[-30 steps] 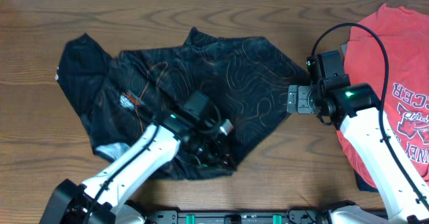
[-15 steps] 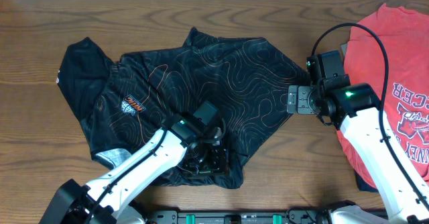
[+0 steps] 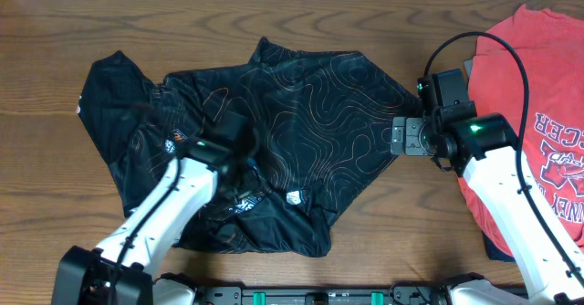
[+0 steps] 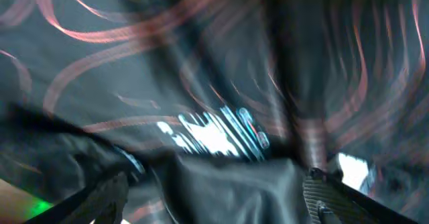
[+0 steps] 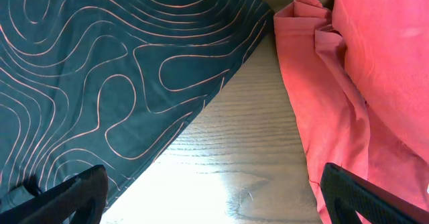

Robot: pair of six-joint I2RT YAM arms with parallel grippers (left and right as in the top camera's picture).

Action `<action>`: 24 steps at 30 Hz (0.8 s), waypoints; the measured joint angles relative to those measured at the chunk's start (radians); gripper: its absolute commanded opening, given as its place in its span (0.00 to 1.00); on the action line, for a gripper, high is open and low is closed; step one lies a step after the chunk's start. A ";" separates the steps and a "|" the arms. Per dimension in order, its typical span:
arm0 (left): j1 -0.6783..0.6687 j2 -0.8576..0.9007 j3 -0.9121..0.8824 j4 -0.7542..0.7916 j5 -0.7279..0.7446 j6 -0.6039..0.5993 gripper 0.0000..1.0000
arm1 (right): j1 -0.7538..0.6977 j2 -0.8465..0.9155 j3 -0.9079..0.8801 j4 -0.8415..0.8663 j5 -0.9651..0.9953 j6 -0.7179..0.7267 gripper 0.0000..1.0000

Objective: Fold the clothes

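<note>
The clothes, a black jersey (image 3: pixel 310 95) with thin orange contour lines, lie spread and rumpled across the table's left and middle. My left gripper (image 3: pixel 245 145) hovers low over the jersey's middle, blurred. In the left wrist view the left gripper (image 4: pixel 214 197) stands open just above the jersey (image 4: pixel 201 63), whose white lettering (image 4: pixel 214 133) shows. My right gripper (image 3: pixel 401 136) is open at the jersey's right edge. In the right wrist view the right gripper (image 5: pixel 214 200) spans bare wood between the jersey (image 5: pixel 100 70) and a red T-shirt (image 5: pixel 375 63).
The red printed T-shirt (image 3: pixel 529 77) covers the table's right end under my right arm. A black cable (image 3: pixel 520 58) loops above it. Bare wood table (image 3: pixel 274 13) shows along the back and at the far left. The arms' base rail (image 3: pixel 319 296) runs along the front edge.
My left gripper has opened, let go of the jersey near its front hem, and swung back and left over the jersey's middle. The front part now lies flatter. The right arm is still.
</note>
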 measured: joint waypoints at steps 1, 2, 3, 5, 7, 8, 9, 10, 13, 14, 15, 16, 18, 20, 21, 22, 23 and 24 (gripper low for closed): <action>0.022 0.000 -0.010 0.010 -0.010 -0.005 0.90 | 0.000 0.000 0.000 -0.002 0.000 0.000 0.99; 0.046 0.000 -0.024 0.026 -0.019 -0.011 0.91 | 0.000 0.000 0.000 -0.003 0.000 0.000 0.99; 0.067 0.000 -0.039 0.038 -0.027 -0.015 0.91 | 0.000 0.000 0.000 -0.003 0.000 0.000 0.99; 0.113 0.006 -0.074 0.074 -0.036 -0.019 0.91 | 0.000 0.000 0.000 -0.005 0.000 0.000 0.99; 0.151 0.019 -0.103 0.108 -0.043 -0.019 0.91 | 0.000 0.000 0.000 -0.005 0.000 0.000 0.99; 0.169 0.029 -0.114 0.127 -0.046 -0.019 0.91 | 0.000 0.000 0.000 -0.005 0.000 0.000 0.99; 0.187 0.041 -0.125 0.150 -0.049 -0.014 0.91 | 0.000 0.000 0.000 -0.005 0.000 0.000 0.99; 0.204 0.058 -0.134 0.182 -0.051 -0.002 0.89 | 0.000 0.000 0.000 -0.005 0.000 0.000 0.99; 0.226 0.100 -0.129 0.252 -0.069 0.043 0.83 | 0.000 0.000 0.000 -0.004 0.000 0.000 0.99; 0.229 0.102 -0.127 0.276 -0.077 0.054 0.82 | 0.000 0.000 0.000 -0.005 0.000 0.000 0.99; 0.230 0.111 -0.124 0.312 -0.089 0.070 0.80 | 0.000 0.000 0.000 -0.005 0.000 0.000 0.99; 0.230 0.122 -0.117 0.351 -0.100 0.085 0.75 | 0.000 0.000 0.000 -0.005 -0.001 0.000 0.99; 0.231 0.155 -0.103 0.468 -0.120 0.113 0.55 | 0.000 0.000 0.000 -0.006 -0.001 0.000 0.99; 0.232 0.206 -0.085 0.601 -0.132 0.142 0.39 | 0.000 0.000 0.000 -0.009 -0.001 0.000 0.99; 0.232 0.228 -0.080 0.662 -0.135 0.157 0.37 | 0.000 0.000 0.000 -0.012 -0.001 0.000 0.99; 0.232 0.254 -0.073 0.723 -0.137 0.172 0.36 | 0.000 0.000 0.000 -0.014 -0.001 0.000 0.99; 0.234 0.276 -0.066 0.773 -0.135 0.189 0.36 | 0.000 0.000 0.000 -0.016 -0.002 0.000 0.99; 0.236 0.293 -0.058 0.809 -0.134 0.201 0.36 | 0.000 0.000 0.000 -0.017 -0.002 0.000 0.99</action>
